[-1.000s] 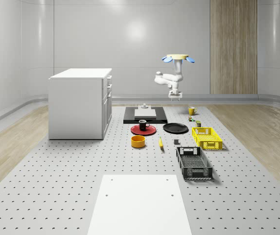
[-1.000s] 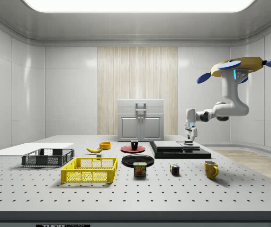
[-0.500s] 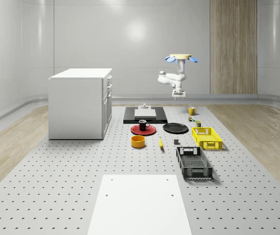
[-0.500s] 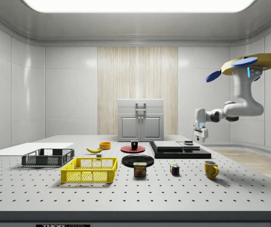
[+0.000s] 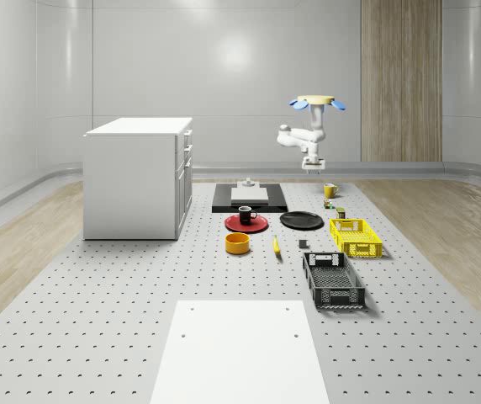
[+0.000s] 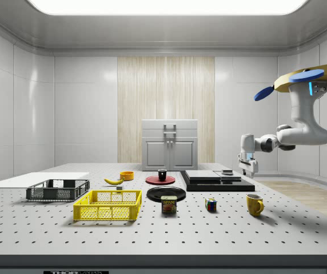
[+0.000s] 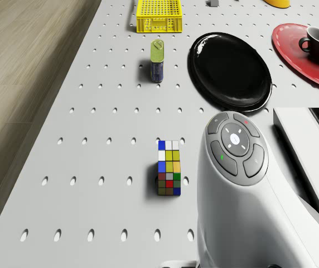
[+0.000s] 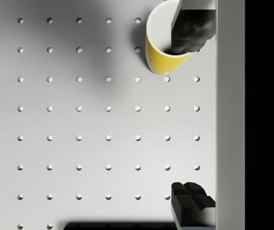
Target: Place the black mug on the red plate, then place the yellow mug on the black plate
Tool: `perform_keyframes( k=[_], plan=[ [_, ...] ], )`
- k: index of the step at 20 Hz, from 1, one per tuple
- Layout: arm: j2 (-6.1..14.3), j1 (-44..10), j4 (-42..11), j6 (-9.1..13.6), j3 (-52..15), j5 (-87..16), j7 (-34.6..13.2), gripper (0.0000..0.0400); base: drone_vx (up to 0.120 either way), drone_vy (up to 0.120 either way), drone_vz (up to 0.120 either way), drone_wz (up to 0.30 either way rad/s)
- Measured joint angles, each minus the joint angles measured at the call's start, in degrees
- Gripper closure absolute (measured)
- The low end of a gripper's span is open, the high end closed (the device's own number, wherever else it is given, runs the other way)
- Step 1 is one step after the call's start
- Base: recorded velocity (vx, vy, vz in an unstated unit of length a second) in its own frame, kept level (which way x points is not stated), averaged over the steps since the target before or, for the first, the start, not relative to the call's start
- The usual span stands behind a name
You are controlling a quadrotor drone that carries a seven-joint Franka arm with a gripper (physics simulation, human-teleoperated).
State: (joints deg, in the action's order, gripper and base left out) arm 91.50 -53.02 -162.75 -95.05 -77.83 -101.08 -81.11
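Our white arm (image 7: 243, 195) hangs over the perforated worktop (image 7: 92, 111), beside a colour cube (image 7: 169, 167). Ahead lie a can (image 7: 157, 60), the black plate (image 7: 229, 70), a yellow basket (image 7: 159, 14), and the black mug (image 7: 316, 44) on the red plate (image 7: 299, 61).

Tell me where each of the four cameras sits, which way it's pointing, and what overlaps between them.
Whole-scene view: high off the robot, looking down the table toward the back wall; drone, arm and tool hover above the yellow mug.
Side view: at table height, looking across; the drone hovers at its right.
Drone view: on the drone, looking forward and down; the arm shows.
Wrist view: looking straight down past open fingertips.
Shared: black mug on red plate.
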Motion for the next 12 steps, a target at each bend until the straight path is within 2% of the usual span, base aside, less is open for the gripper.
perform_keyframes(
  k=[6,10,12],
  plan=[
    [0.01,0.00,0.00,-0.01,0.00,0.00,0.00,0.0000,0.000,0.120,-0.113,0.000],
    [0.01,0.00,0.00,-0.01,0.00,0.01,0.00,0.0000,0.110,0.120,0.000,0.000],
    [0.01,0.00,0.00,-0.01,0.00,0.01,0.00,0.0000,0.000,0.120,-0.020,0.000]
  ],
)
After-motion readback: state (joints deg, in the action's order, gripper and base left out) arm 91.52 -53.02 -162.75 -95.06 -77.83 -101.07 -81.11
